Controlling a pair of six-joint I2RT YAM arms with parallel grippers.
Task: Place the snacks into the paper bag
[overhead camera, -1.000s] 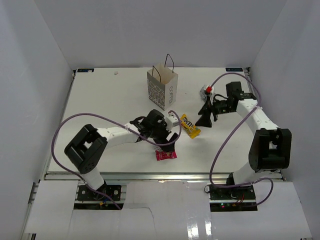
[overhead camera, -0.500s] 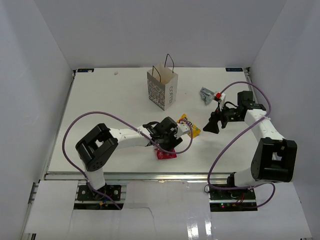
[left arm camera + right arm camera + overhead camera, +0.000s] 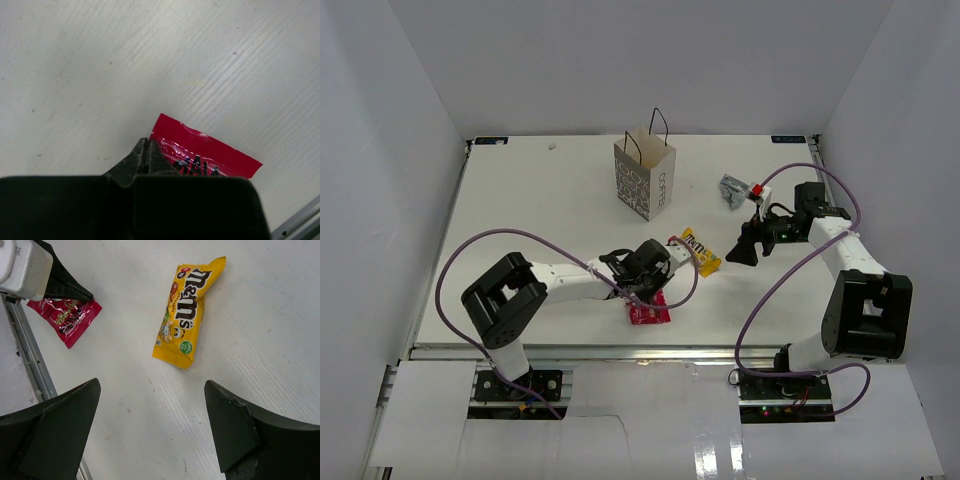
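Down on the white table [image 3: 535,200], the left claw [image 3: 147,149] has its jaws pressed tight together, tips touching the far edge of the red-pink snack packet [image 3: 206,150]. Whether any foil is caught between them cannot be told. The packet lies flat, stretching away to that claw's right, close to the metal rail [image 3: 300,222] at the table's front edge.

The right claw [image 3: 150,385] stands spread wide and holds nothing. The yellow M&M's packet [image 3: 187,310] lies flat just ahead of its gap, apart from both fingers. The paper bag [image 3: 645,180] stands upright well beyond both claws, handles up. A silver-grey foil packet [image 3: 731,189] rests near the right arm's wrist, behind its claw.

Up close the tabletop shows fine parallel ridges, dark specks and faint scuffs. Plain white walls [image 3: 640,60] close in the back and both sides.
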